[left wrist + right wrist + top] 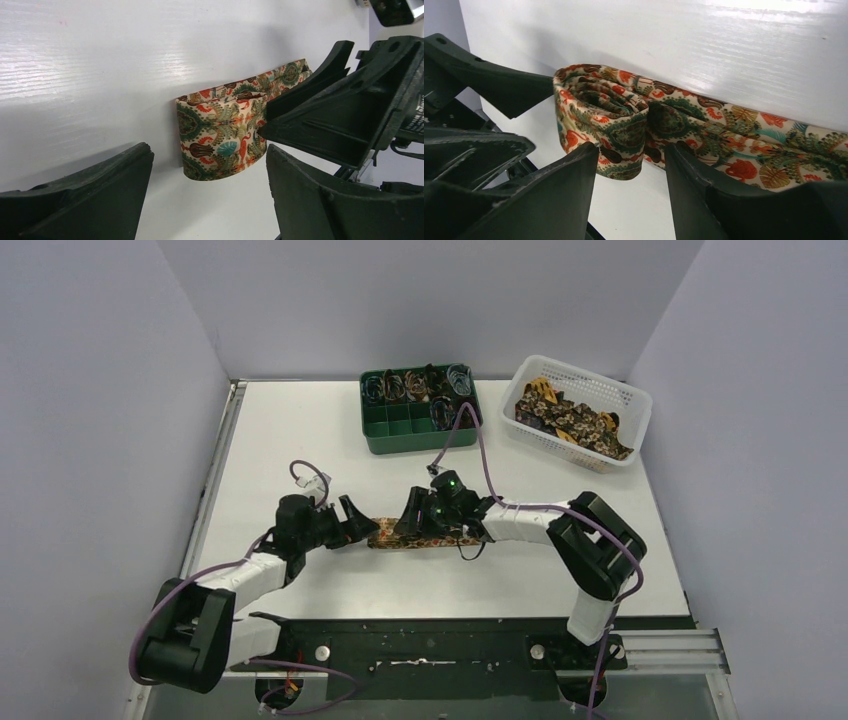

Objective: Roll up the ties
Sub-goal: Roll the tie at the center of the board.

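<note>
Both pincers meet low over the middle of the table (pixel 300 440), a little nearer to its near edge than to the far one. On the left pincer (pixel 358 520) the jaws are spread wide and they hold nothing; in its own wrist view the two fingers (pixel 100 195) stand well apart, with the roll ahead of them. On the right pincer (pixel 410 523) the jaws are about half spread, one finger (pixel 559 195) at each side of the roll. I cannot tell if the pads press the cloth, so I do not call it a pinch.

At the far right corner of the table stands a white basket (pixel 640 405) with a loose heap of printed ties (pixel 570 420) inside. Beside it, at the middle of the far edge, is a green tray (pixel 400 440) divided into compartments. Some far compartments hold small rolled ties (pixel 405 388) and thin loops (pixel 459 377).

One tie (pixel 385 535) lies flat on the table between the two pincers, running parallel to the near edge. Its print is cream with red, green and brown leaves. The end toward the left arm is a rolled end (pixel 599 120): a small coil that stands on its edge, touching the table, and the flat strip runs from it under the right pincer.
</note>
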Controlling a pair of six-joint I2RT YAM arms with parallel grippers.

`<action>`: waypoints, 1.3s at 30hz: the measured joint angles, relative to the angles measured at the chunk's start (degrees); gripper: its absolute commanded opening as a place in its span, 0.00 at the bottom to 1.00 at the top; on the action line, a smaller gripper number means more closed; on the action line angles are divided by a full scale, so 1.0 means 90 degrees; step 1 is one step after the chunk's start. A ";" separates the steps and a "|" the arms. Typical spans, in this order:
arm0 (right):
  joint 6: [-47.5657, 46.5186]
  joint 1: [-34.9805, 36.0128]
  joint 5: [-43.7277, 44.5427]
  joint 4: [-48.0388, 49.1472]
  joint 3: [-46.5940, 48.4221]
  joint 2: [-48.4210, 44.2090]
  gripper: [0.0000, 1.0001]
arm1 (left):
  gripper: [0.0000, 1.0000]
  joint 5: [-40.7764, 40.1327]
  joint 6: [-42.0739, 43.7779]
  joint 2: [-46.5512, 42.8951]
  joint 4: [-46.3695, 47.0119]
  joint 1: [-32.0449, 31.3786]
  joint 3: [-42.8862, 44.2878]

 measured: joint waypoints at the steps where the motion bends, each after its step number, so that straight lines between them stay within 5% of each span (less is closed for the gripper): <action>1: -0.0032 0.0002 -0.0015 -0.0024 0.0027 -0.0034 0.52 | 0.80 0.0000 0.0000 0.0015 -0.0002 0.0000 0.0005; 19: -0.0352 -0.0168 -0.0002 -0.0321 0.0427 0.0180 0.38 | 0.76 -0.0007 0.0078 0.0058 -0.0034 -0.0005 0.0087; 39: -0.0333 -0.0214 0.0015 -0.0362 0.0440 0.0432 0.37 | 0.75 -0.0153 0.0163 0.0690 0.0345 -0.0325 0.0085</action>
